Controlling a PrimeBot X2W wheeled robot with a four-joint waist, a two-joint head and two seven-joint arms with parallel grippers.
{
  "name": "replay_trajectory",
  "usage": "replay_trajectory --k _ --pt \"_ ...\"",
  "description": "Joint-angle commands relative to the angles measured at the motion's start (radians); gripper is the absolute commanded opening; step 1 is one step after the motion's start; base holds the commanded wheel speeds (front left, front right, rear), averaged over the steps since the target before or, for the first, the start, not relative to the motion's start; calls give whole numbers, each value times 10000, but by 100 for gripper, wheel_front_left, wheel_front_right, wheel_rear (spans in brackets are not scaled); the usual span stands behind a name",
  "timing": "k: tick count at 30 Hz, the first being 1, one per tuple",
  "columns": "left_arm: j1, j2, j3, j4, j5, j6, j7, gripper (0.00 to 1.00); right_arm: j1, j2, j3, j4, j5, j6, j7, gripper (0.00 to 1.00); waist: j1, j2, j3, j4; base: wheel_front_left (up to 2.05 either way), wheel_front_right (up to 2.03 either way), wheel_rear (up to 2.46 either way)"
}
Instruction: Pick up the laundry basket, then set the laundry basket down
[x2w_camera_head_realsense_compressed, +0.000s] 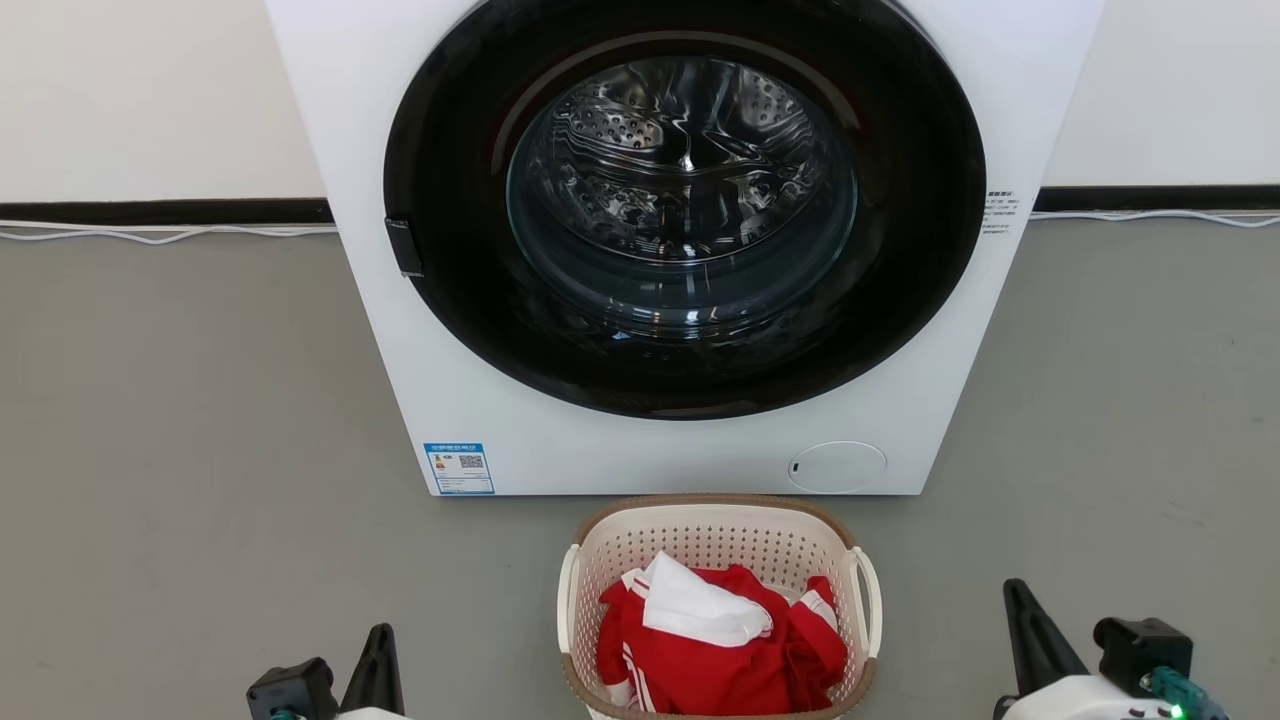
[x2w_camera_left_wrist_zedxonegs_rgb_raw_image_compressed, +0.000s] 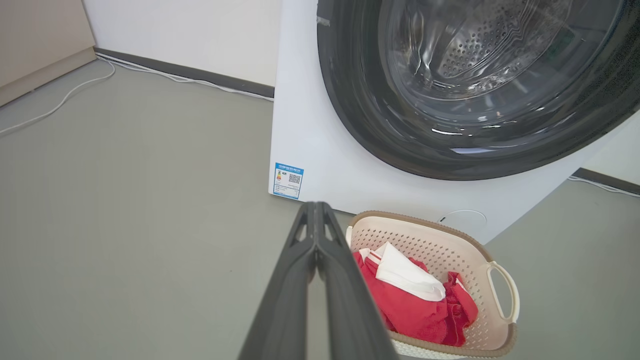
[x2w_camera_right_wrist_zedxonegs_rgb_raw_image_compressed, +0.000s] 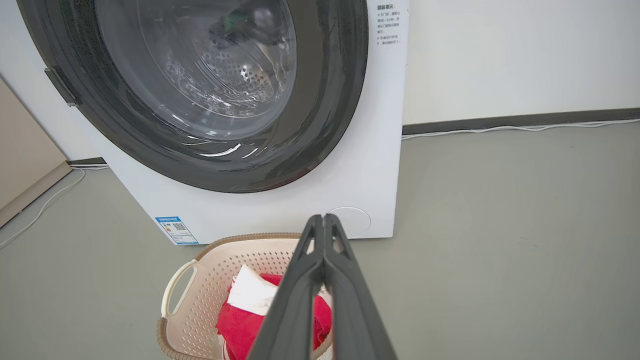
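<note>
My left gripper (x2w_camera_left_wrist_zedxonegs_rgb_raw_image_compressed: 316, 206) has its fingers pressed together, holding nothing; my right gripper (x2w_camera_right_wrist_zedxonegs_rgb_raw_image_compressed: 324, 219) is the same; the laundry basket (x2w_camera_head_realsense_compressed: 712, 540) sits on the grey floor (x2w_camera_head_realsense_compressed: 180, 450) between them, just before the washing machine (x2w_camera_head_realsense_compressed: 460, 400), red and white clothes (x2w_camera_head_realsense_compressed: 720, 650) inside.

We faced a big white front-loading washing machine (x2w_camera_head_realsense_compressed: 690, 450) on a plain grey floor (x2w_camera_head_realsense_compressed: 170, 420).
Its round dark-rimmed glass door (x2w_camera_head_realsense_compressed: 685, 215) was closed, and through it we saw a perforated steel drum (x2w_camera_head_realsense_compressed: 640, 120); a small blue label (x2w_camera_head_realsense_compressed: 459, 468) sat low on the front at the left, a round white cover (x2w_camera_head_realsense_compressed: 836, 466) at the right. Behind ran a white wall (x2w_camera_head_realsense_compressed: 140, 90), a black skirting strip (x2w_camera_head_realsense_compressed: 160, 211) and a thin white cable (x2w_camera_head_realsense_compressed: 150, 236) along its foot. The light was even.
</note>
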Motion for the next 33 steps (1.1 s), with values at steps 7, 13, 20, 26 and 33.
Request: replay_trajectory --k 7,13,20,26,33 --pt "-391 35 158 -387 -865 -168 219 0 -363 -91 -90 -453 968 6 226 0 8 -1 18 -8 0 0 0" --pt "-416 44 225 -505 -1498 -272 376 0 -344 -70 -85 -633 1685 9 373 0 1 -1 57 -14 0 0 0" --pt "-449 55 319 -632 -2231 -394 575 0 -331 -44 -103 -826 2514 13 568 0 1 -1 87 -21 0 0 0" --pt "-480 64 404 -736 -2859 -498 750 0 -326 -22 -126 -984 3223 16 742 0 1 -1 113 -28 0 0 0" --pt "-513 72 490 -838 -3484 -602 925 0 -323 0 -151 -1138 3929 20 917 0 1 -1 138 -34 0 0 0"
